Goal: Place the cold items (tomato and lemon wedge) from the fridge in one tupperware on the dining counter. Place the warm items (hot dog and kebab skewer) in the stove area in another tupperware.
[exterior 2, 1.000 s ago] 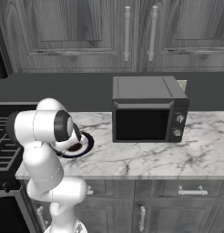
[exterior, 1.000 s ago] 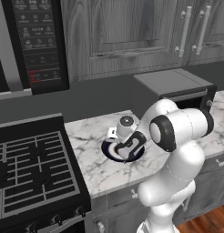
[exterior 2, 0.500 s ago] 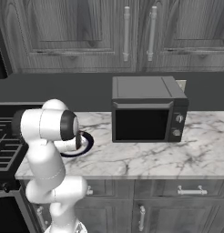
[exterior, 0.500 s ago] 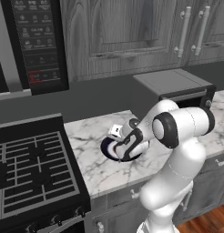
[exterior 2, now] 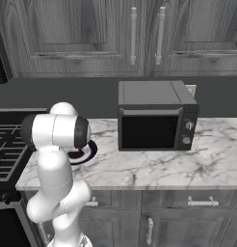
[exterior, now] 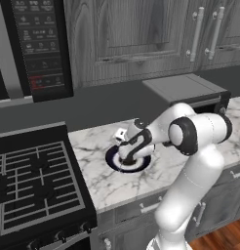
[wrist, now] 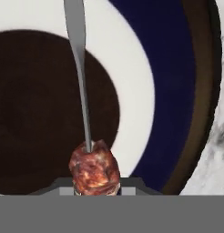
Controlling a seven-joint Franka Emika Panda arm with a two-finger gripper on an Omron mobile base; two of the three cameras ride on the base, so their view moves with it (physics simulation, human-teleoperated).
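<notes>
The kebab skewer [wrist: 94,169] lies on a round plate [wrist: 177,91] with a dark blue rim, a white ring and a dark centre. Its thin grey stick runs up across the plate and a red-brown meat chunk sits at the bottom of the hand view. My gripper [wrist: 94,190] is shut on that chunk. In the left base view the gripper [exterior: 126,157] points down onto the plate [exterior: 113,161], which stands on the marble counter right of the black range [exterior: 34,180] of the stove area. From the right base view my arm hides most of the plate [exterior 2: 89,151].
A dark microwave [exterior 2: 154,120] stands on the counter to the right of the plate; the left base view shows it as well, microwave [exterior: 190,90]. Grey wall cabinets hang above. A black oven panel [exterior: 41,46] rises at the left. Bare marble [exterior 2: 188,166] lies in front of the microwave.
The hand has risen a little from the plate and the jaws have closed on the kebab skewer's meat chunk. The base and the plate have not moved.
</notes>
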